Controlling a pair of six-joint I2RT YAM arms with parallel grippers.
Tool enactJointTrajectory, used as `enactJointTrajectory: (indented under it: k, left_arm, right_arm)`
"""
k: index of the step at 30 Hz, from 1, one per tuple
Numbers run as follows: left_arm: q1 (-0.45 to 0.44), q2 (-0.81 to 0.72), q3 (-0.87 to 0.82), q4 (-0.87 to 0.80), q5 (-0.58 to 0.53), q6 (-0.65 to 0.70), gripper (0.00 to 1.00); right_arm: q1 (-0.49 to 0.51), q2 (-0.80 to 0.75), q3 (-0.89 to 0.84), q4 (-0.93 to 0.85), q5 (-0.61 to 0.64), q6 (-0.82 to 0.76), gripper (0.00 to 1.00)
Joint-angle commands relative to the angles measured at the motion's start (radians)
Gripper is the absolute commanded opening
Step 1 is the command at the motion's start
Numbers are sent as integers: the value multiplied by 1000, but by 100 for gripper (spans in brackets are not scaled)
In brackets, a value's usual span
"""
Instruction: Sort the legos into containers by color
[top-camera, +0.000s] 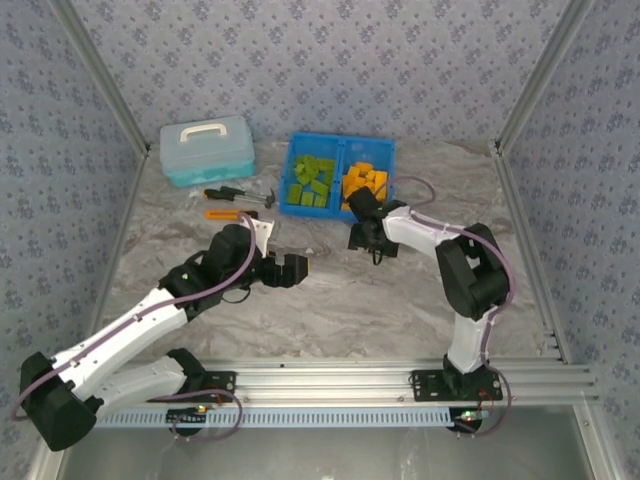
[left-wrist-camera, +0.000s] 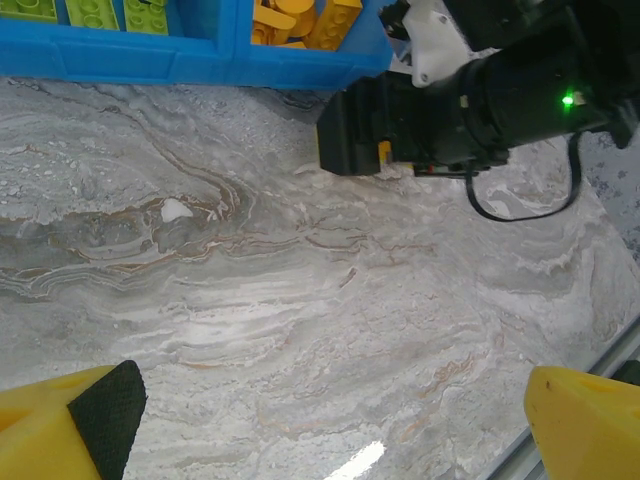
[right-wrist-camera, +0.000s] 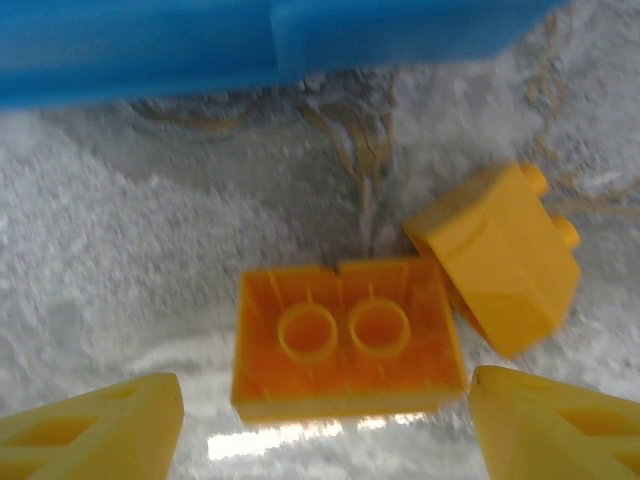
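Observation:
The blue bin (top-camera: 341, 140) stands at the back. Its left compartment holds green legos (top-camera: 310, 180) and its right one orange legos (top-camera: 365, 183). My right gripper (top-camera: 358, 238) hangs just in front of the bin's right half. In the right wrist view it (right-wrist-camera: 325, 425) is open around an upside-down orange lego (right-wrist-camera: 345, 345) lying on the table, and the fingers do not touch the brick. A second orange lego (right-wrist-camera: 500, 260) lies tilted against its right corner. My left gripper (top-camera: 298, 268) is open over bare table, nothing between its fingers (left-wrist-camera: 60, 425).
A light-blue lidded case (top-camera: 207, 150) stands at the back left, with hand tools (top-camera: 238, 195) and an orange-and-black utility knife (top-camera: 225, 213) in front of it. The bin's front wall (right-wrist-camera: 250, 40) is close ahead of the right gripper. A metal rail (top-camera: 330, 378) runs along the near edge.

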Motion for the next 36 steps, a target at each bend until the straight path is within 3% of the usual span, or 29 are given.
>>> enactJointTrajectory:
  k: [1, 12, 18, 22, 26, 32, 36]
  left_arm:
    - [-6, -17, 29, 15, 8, 5, 99]
    - [-6, -26, 24, 10, 2, 7, 99]
    - [-6, -26, 28, 10, 1, 5, 99]
    - [-7, -23, 28, 22, 1, 4, 99]
    - [-6, -15, 38, 26, 5, 1, 99]
    - [-10, -22, 54, 3, 5, -3, 99]
    - [-13, -34, 48, -2, -4, -5, 99]
  right_arm:
    - [-8, 45, 46, 7, 54, 38, 74]
    - [-9, 53, 51, -20, 62, 21, 45]
    - [14, -166, 28, -32, 37, 16, 41]
    - [4, -234, 119, -32, 67, -35, 41]
    - [-37, -99, 333, -56, 89, -133, 41]
    - [-122, 243, 759, -157, 53, -198, 41]
    - [-149, 469, 1090, -268, 36, -251, 49]
